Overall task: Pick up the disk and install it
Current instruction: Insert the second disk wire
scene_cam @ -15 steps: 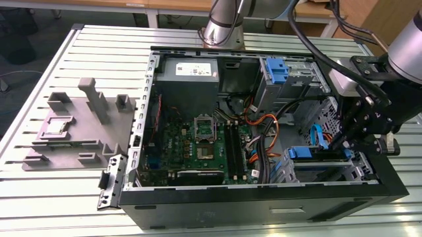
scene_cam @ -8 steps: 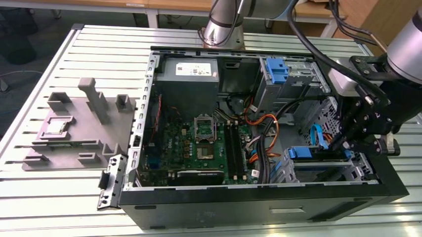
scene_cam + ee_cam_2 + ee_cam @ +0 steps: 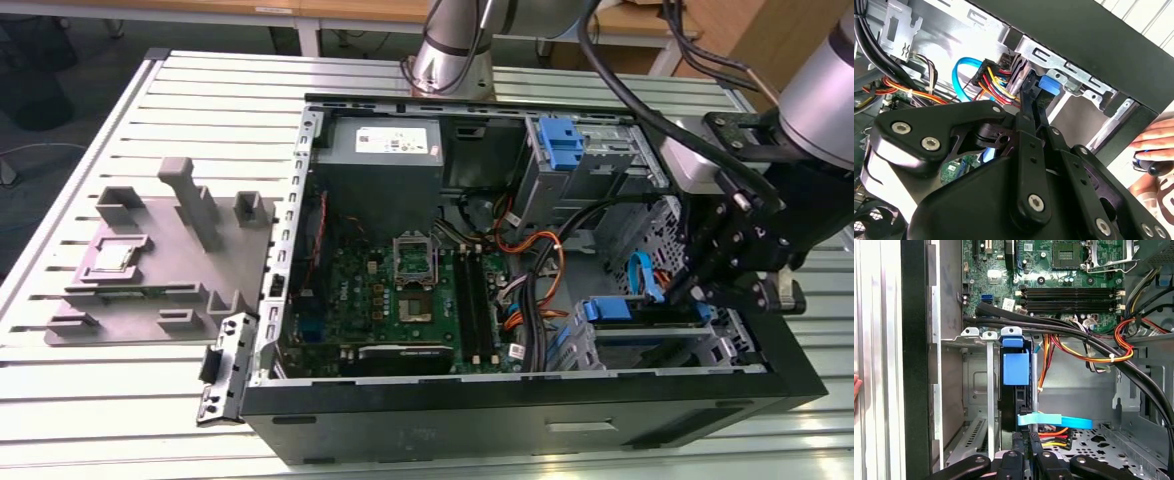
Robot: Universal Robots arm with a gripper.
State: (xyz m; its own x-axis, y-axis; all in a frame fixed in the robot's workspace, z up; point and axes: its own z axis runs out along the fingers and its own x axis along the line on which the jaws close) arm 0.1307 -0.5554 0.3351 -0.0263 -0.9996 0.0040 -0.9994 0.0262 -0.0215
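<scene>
Open computer case [image 3: 534, 400] lies on its side on the slatted metal desk [image 3: 134, 400], motherboard [image 3: 400, 290] facing up. Arm comes in from the exterior view's right, and the black gripper [image 3: 707, 285] is down inside the case at the drive-bay end, near the case's right wall in that view.

The disk [image 3: 1015, 385] sits edge-on in the metal drive cage [image 3: 979, 390] in the first wrist view, with its blue carrier tab [image 3: 1016, 367] toward the camera and silver cage rails on both sides. The gripper [image 3: 1026, 455] is lined up on the disk's near edge, and its two fingers sit close together with the disk edge running between them, so it looks pinched on the disk; actual contact is hard to confirm. In the second wrist view the gripper [image 3: 1029, 102] fingers reach to the blue carrier [image 3: 1048, 86] at the cage mouth, right beside a bundle of red, yellow and black power wires [image 3: 999, 80].

A light blue flat cable [image 3: 1054, 420] crosses just beside the disk, and orange and red wires [image 3: 1104, 352] and thick black cables [image 3: 1064, 330] run over the cage. The grey power supply [image 3: 384, 150] is at the far end of the case, well apart from the gripper. A second blue bracket [image 3: 561, 140] sits in the upper bay. A grey fixture block [image 3: 160, 260] rests on the desk at the exterior view's left. A person's hand [image 3: 1154, 150] holding a dark object shows outside the case in the second wrist view.
</scene>
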